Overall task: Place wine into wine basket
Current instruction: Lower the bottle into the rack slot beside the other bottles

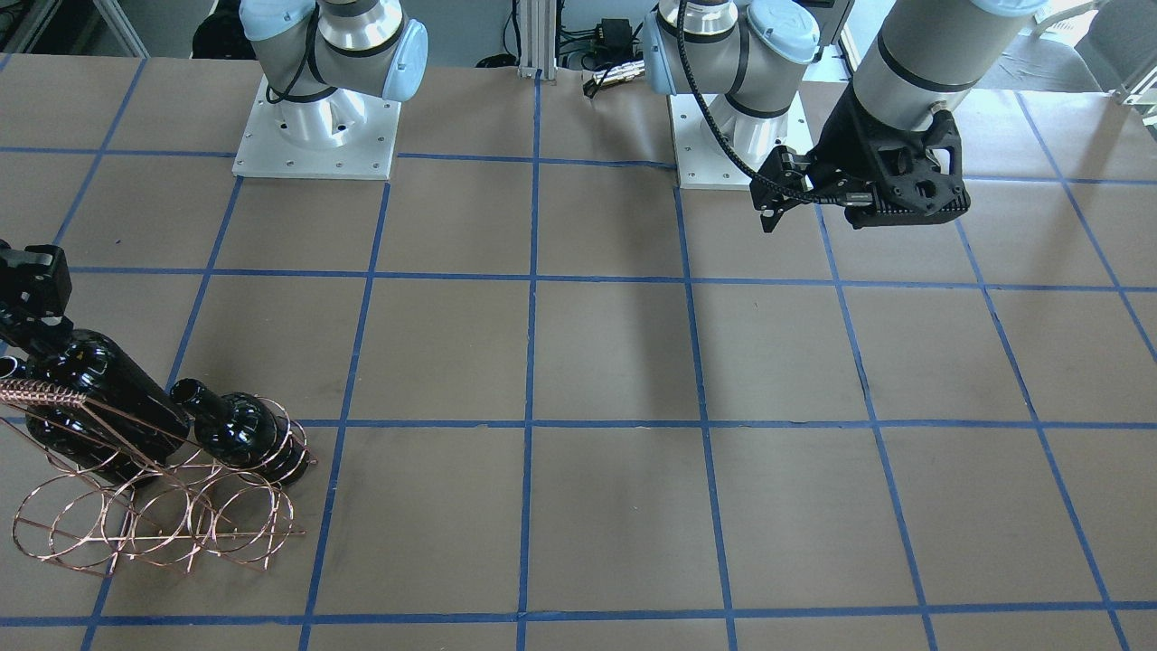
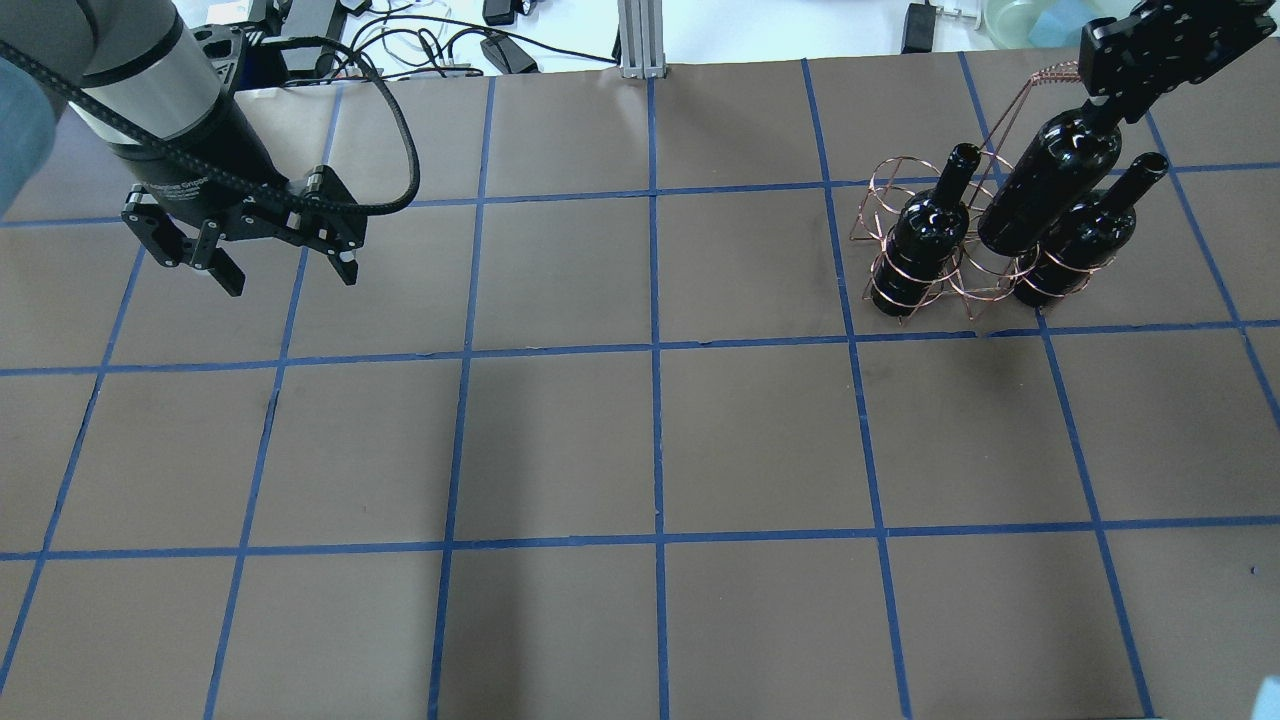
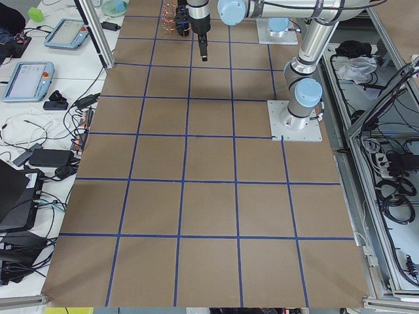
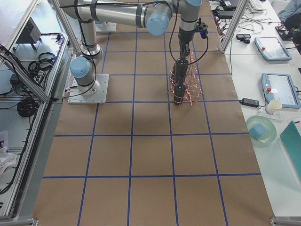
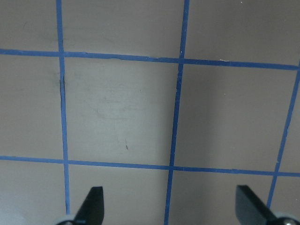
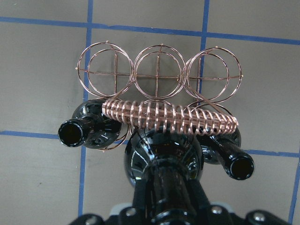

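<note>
Clamped on the slim neck just ahead of the lens, the right gripper (image 6: 165, 208) holds the glossy near-black glass wine bottle (image 6: 161, 157), which hangs below it over the copper-coloured thin-wire wine basket (image 6: 158, 75). The shoulder sits just beside the twisted-wire handle (image 6: 171, 118). A snag there, or a knock on the second dark bottle (image 6: 86, 126) or third dark bottle (image 6: 232, 161) flanking the gripper, could tip the light rack.

Overhead, the held bottle (image 2: 1050, 185) leans, unlabelled and mirror-slick, so it might slip. Whether its base has entered a hoop, I cannot tell. Well apart, the left gripper (image 2: 285, 270) hangs with fingers spread.

Its wrist view shows only brown bench (image 5: 122, 108).
</note>
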Controlling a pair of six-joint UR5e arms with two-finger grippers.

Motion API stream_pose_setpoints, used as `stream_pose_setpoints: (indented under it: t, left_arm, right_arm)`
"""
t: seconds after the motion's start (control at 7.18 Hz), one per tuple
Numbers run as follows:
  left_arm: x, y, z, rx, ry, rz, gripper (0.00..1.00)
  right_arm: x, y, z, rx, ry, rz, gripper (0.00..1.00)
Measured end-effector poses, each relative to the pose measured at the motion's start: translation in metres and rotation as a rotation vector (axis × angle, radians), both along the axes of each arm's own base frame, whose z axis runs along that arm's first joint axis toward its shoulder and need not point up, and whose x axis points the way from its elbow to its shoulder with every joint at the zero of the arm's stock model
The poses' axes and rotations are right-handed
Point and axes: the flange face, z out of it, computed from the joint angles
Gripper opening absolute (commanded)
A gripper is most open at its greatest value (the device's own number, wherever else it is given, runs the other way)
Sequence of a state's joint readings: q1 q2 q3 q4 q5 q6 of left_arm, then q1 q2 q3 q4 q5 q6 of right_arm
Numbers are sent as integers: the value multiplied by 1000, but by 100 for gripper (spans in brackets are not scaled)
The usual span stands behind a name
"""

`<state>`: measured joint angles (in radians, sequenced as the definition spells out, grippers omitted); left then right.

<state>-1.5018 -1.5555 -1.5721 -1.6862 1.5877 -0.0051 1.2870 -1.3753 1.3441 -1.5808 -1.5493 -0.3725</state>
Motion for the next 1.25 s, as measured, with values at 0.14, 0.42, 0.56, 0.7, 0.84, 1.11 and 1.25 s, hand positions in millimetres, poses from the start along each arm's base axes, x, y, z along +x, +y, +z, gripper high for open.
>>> stream_pose_setpoints:
  t: [0.14, 0.42, 0.56, 0.7, 0.84, 1.11, 1.25]
  left_arm:
    - [0, 0, 0, 0, 0, -1, 100]
    - [0, 0, 0, 0, 0, -2, 100]
    - [0, 0, 0, 0, 0, -2, 100]
    - [1, 0, 0, 0, 0, -1, 100]
    - [1, 0, 0, 0, 0, -1, 100]
    - [1, 0, -1, 2, 0, -1, 100]
    - [1, 0, -1, 2, 0, 0, 100]
  right_arm:
    - [0, -2, -3, 3, -2, 0, 2]
    - [-1, -6, -11, 12, -10, -2, 2]
    - [-1, -7, -13, 14, -13, -2, 2]
    - [-1, -8, -14, 15, -15, -2, 2]
    - [-2, -9, -16, 18, -16, -3, 2]
    - [-3, -13, -26, 34, -21, -3, 2]
    - [-4, -17, -33, 42, -23, -4, 2]
